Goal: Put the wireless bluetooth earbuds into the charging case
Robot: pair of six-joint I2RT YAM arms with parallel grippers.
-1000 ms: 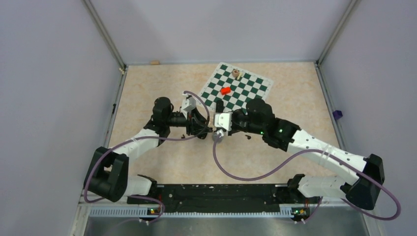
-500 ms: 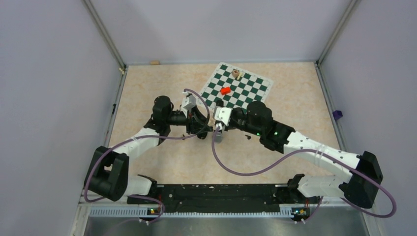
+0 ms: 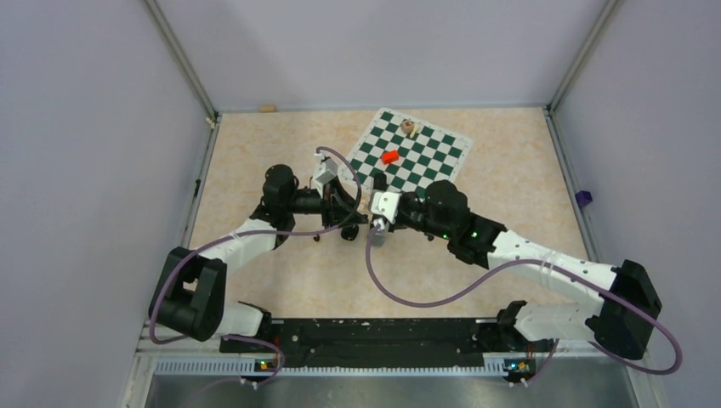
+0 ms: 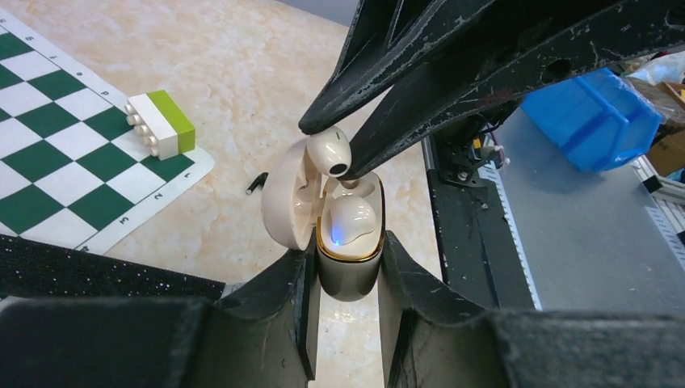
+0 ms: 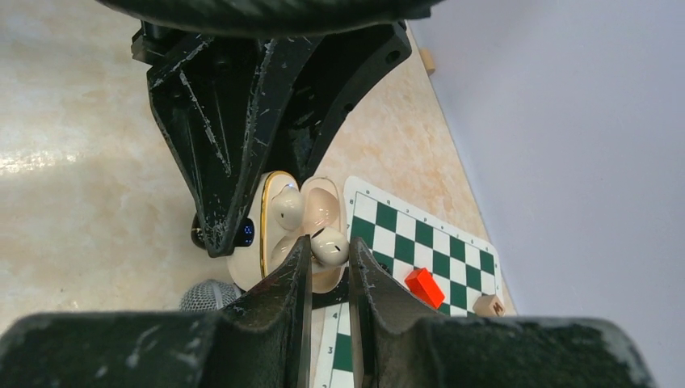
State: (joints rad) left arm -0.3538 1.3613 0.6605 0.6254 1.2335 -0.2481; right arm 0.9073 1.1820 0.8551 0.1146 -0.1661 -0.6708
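Note:
My left gripper [image 4: 347, 252] is shut on the off-white, gold-rimmed charging case [image 4: 349, 271], held upright with its lid open to the left. One off-white earbud [image 4: 349, 220] sits in the case with a blue light on. My right gripper [image 5: 329, 252] is shut on the second off-white earbud [image 5: 329, 246], which it holds at the case's open mouth [image 5: 271, 242], just above the free slot; this bud also shows in the left wrist view [image 4: 329, 150]. In the top view the two grippers meet tip to tip [image 3: 359, 217]. No black earbuds show clearly.
A green-and-white chessboard mat [image 3: 412, 157] lies behind the grippers with a red piece [image 3: 390, 156] and a wooden cube [image 3: 409, 127] on it. A white and yellow-green block [image 4: 161, 123] sits on its edge. A grey mesh microphone [image 5: 212, 295] lies under the grippers.
My right gripper has barely moved, still holding its earbud at the open case. My left gripper has stayed in place with the case.

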